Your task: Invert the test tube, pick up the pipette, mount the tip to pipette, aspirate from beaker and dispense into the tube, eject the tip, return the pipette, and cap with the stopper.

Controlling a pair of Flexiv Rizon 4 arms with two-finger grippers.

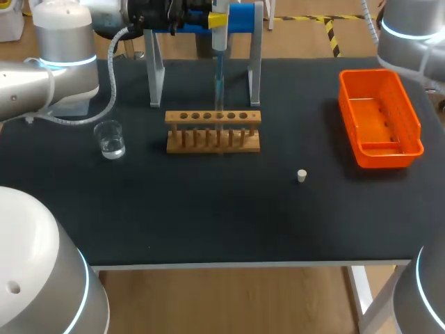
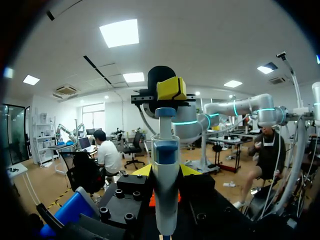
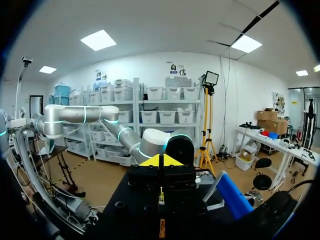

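Left of the light wooden test-tube rack [image 1: 213, 131], our small glass beaker [image 1: 110, 139] holds clear liquid. Above that rack our left gripper [image 2: 166, 171] is clamped on the white-and-blue plastic pipette [image 2: 165, 150], tip down; right gripper [image 3: 161, 161] is pinched closed.

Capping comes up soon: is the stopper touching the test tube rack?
Apart. The head view shows the stopper alone on the black table, a wide bare stretch between it and the wooden rack.
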